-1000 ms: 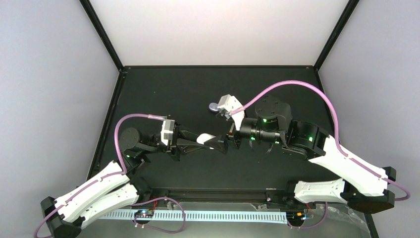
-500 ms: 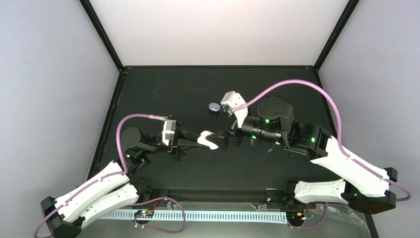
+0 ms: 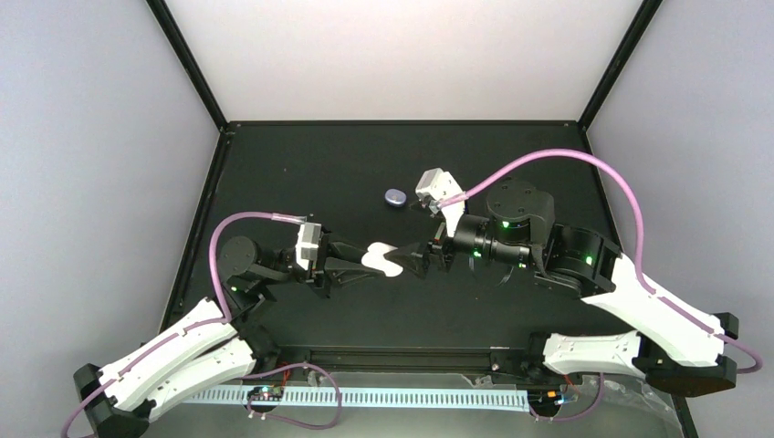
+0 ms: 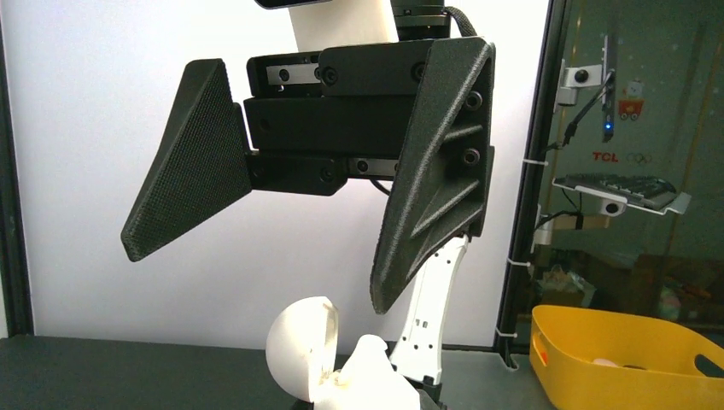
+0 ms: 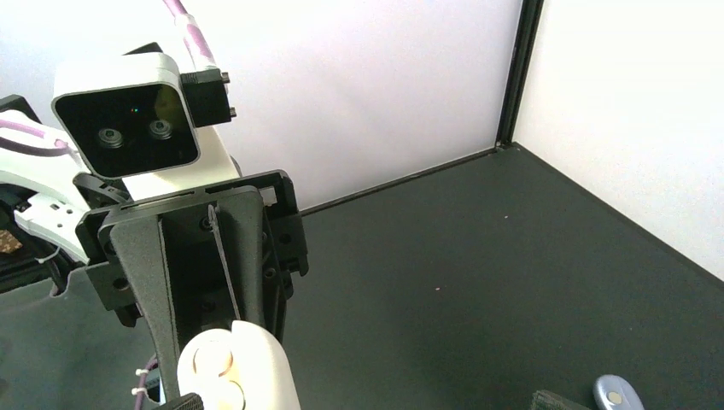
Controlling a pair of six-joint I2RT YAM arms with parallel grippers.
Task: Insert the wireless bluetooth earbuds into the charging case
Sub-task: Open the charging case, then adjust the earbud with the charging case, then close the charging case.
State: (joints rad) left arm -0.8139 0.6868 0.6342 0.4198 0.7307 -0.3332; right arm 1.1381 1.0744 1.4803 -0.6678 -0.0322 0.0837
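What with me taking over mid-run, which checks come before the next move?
1. Left gripper shut on white case: ok.
2. Lid open: ok.
3. Right gripper open, facing the case: ok.
4. Bud in right gripper: not ok, it is empty.
5. Case already filled: cannot tell; two round shapes show inside, unclear what they are.
6. Purple case apart from both grippers: ok.
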